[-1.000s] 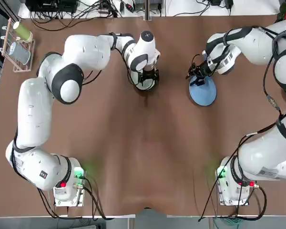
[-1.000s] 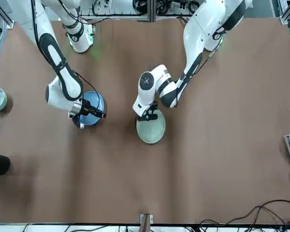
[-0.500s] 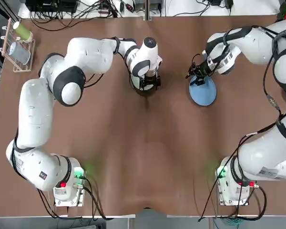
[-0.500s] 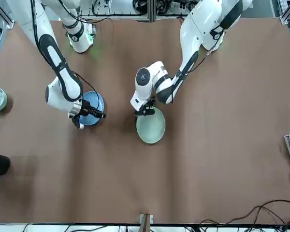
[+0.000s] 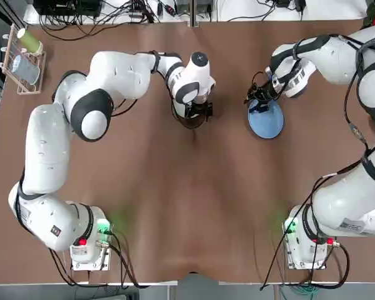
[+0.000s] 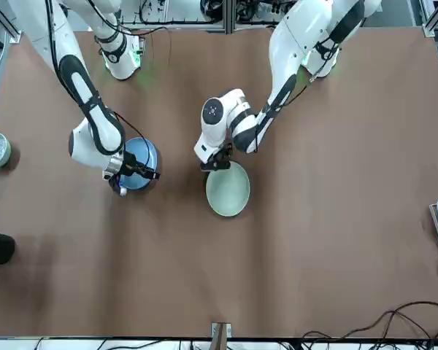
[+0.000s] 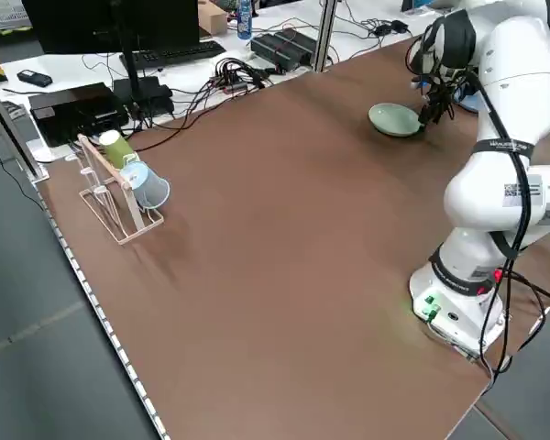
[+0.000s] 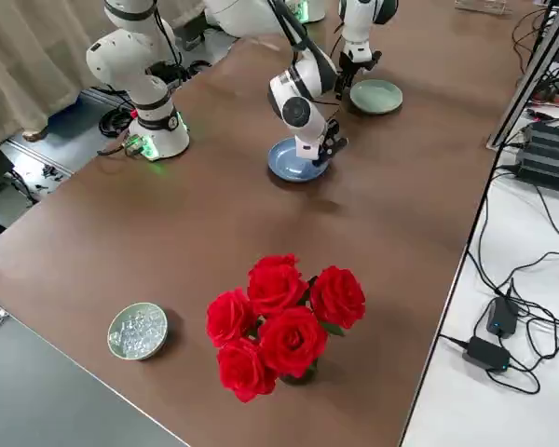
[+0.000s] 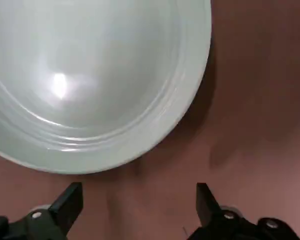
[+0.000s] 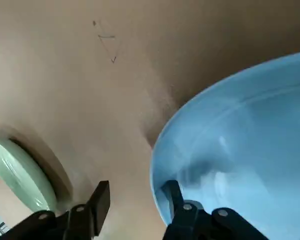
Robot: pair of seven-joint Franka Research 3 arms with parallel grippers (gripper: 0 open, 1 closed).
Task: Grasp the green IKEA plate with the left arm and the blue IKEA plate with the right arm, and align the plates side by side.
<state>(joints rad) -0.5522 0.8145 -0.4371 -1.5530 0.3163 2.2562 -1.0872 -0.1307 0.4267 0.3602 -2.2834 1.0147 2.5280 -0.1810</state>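
Green plate [image 6: 228, 191] lies flat near the middle of the table [image 5: 187, 206], and the blue plate [image 5: 267, 120] lies well apart from it, toward the robot's right. The right gripper [image 10: 137, 195] has its jaws drawn narrow across the blue plate's near rim, one finger inside the dish and one outside, but that plate is not yet held. The left gripper [image 9: 137, 200] hangs just beside the green plate's edge with jaws spread wide and nothing between them (the rim sits just ahead of the fingertips, not inside the gap).

The step in hand appears to be the left arm's grasp. To do it well, the gripper should ease toward the plate until the rim lies between the fingers, one tip inside the dish and one under the outer lip, and close only then. Coming in too low would likely nudge the light plate along the table.
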